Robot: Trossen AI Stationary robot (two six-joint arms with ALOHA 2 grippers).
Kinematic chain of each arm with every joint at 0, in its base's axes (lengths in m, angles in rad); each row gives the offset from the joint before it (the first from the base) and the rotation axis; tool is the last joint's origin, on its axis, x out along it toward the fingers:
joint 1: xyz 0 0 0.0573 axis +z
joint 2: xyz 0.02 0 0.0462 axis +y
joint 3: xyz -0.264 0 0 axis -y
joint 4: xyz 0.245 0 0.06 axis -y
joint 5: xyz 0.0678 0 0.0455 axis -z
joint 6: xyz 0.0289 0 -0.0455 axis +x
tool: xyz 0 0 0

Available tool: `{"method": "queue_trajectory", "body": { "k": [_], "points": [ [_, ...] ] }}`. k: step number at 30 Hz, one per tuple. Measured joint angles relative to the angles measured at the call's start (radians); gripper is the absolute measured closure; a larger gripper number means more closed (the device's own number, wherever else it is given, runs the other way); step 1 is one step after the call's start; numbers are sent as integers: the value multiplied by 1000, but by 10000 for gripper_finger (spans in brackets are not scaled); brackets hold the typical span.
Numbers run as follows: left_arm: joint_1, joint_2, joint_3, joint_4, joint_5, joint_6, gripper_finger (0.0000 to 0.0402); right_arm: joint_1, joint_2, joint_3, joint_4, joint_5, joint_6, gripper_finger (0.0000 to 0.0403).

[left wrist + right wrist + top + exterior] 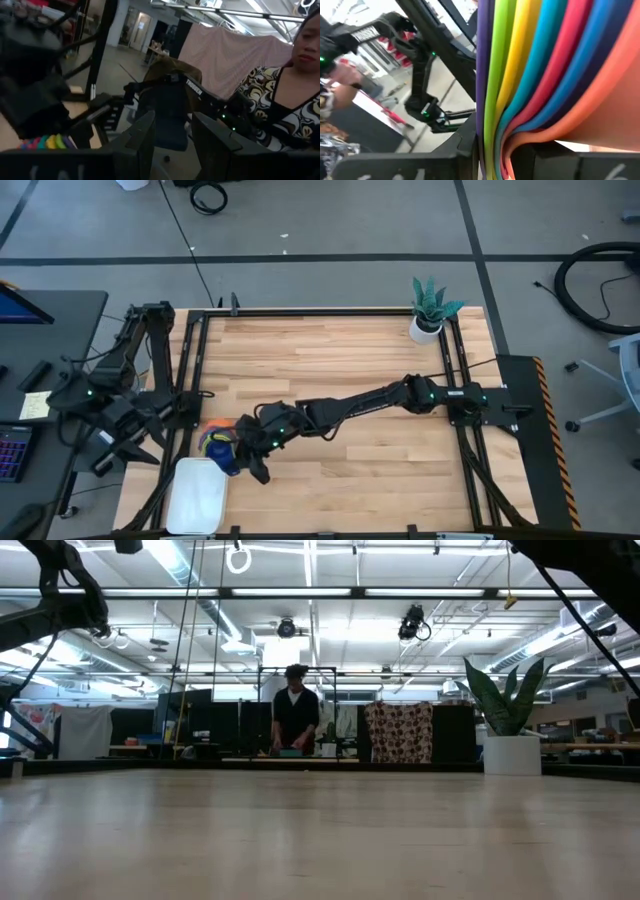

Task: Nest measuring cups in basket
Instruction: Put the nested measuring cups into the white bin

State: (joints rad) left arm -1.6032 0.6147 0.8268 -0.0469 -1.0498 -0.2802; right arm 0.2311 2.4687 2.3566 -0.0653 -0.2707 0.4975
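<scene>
Measuring cups point(220, 442): nested in one stack, rims in purple, green, yellow, blue, red and orange; carried at the tabletop's point(340, 360) left front, just beside the basket's far edge.
Basket point(196, 495): white, at the left front corner; holds nothing visible.
Progress, judged: nesting done; setting the stack in the basket and release left.
Right end effector point(243, 455): clamped on the stack's rims, seen close in its wrist view point(492, 150).
Left end effector point(172, 135): fingers apart, nothing between them; parked off the tabletop's left side.
</scene>
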Motion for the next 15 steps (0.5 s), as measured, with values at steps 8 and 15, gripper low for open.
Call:
{"method": "queue_trajectory", "body": {
  "k": [8, 15],
  "points": [
    [0, 0, 0, -22, 14, -50, 269, 25, 2, -1, -109, -23, -36, 326],
    [0, 0, 0, -22, 19, -50, 269, 38, 2, -1, -178, -135, -16, 326]
  ]
}}
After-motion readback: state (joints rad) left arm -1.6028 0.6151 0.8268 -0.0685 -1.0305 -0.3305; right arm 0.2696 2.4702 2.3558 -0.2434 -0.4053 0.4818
